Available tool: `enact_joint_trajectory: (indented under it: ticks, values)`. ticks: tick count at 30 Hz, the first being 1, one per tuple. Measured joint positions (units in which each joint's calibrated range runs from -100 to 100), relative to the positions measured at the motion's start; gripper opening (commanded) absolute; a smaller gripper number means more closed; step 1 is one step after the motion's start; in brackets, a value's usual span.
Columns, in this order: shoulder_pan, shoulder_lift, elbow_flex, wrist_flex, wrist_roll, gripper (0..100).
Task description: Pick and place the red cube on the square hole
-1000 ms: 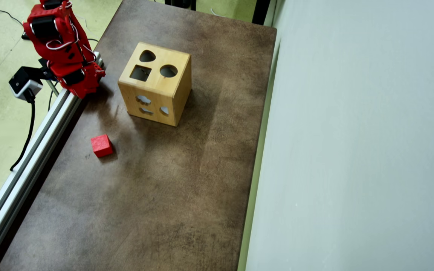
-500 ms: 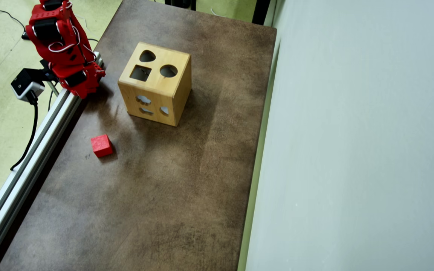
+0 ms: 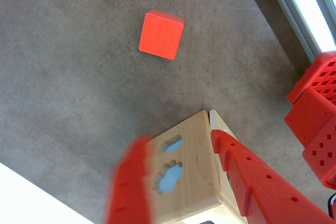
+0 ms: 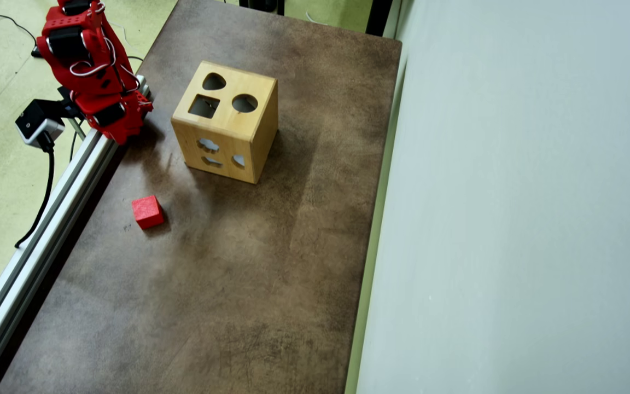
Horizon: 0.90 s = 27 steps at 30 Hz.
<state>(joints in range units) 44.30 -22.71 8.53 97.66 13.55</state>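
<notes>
My gripper (image 3: 178, 145): fingers spread apart, holding nothing, raised near the table's (image 4: 249, 284) left edge in the overhead view.
Red cube (image 4: 147, 212): on the table, near that edge.
Square hole (image 4: 204, 106): top of the wooden box (image 4: 222, 150), right of my arm.

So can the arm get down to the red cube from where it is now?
Probably yes. The red cube sits alone on the table, apart from the wooden box, and the gripper has its jaws spread and empty.
</notes>
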Motion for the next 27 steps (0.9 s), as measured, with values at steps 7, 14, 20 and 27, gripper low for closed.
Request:
enact_joint_trajectory:
  ticks: [7, 14, 20, 27]
  values:
    - [0.14, 0.0, 0.0, 0.0, 0.0, 74]
    - [0.14, 0.0, 0.0, 0.0, 0.0, 77]
    - [0.14, 0.0, 0.0, 0.0, 0.0, 77]
    - [0.0, 0.0, 0.0, 0.0, 0.0, 77]
